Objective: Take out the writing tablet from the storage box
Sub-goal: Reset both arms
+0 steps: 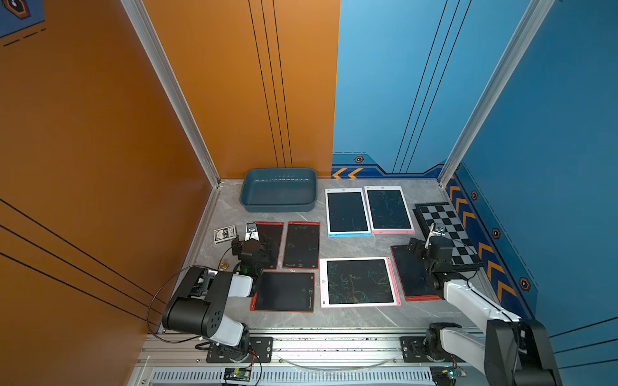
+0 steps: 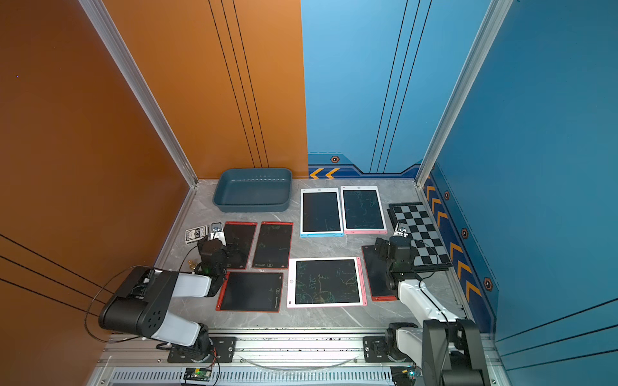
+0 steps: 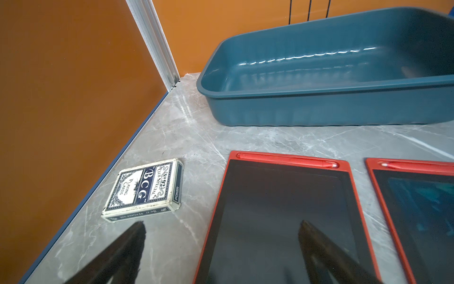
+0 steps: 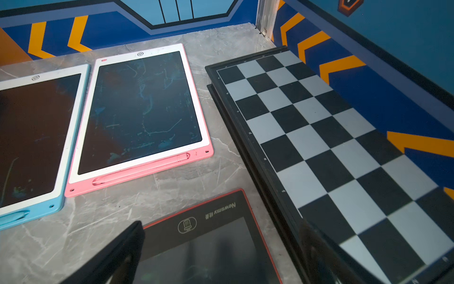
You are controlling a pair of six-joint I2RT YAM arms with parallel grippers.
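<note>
The dark teal storage box (image 1: 279, 209) (image 2: 252, 208) (image 3: 319, 108) stands at the back left, and its inside is bare. Several writing tablets lie flat on the marble table (image 1: 354, 245). They include a red-framed tablet (image 3: 282, 216) under my left gripper (image 3: 221, 223) (image 1: 253, 238), which hangs open across its left edge. Another red-framed tablet (image 4: 208, 246) (image 1: 413, 277) lies under my right gripper (image 4: 221, 225) (image 1: 422, 243). That gripper is open, between this tablet and the chequered board. Neither gripper holds anything.
A pack of playing cards (image 3: 145, 189) (image 1: 224, 234) lies left of my left gripper near the orange wall. The chequered board (image 4: 331, 147) (image 1: 448, 234) lies along the right wall. Blue-framed (image 1: 347, 212) and pink-framed (image 1: 389, 209) tablets lie behind, and a small brass piece (image 1: 223, 265) by the left arm.
</note>
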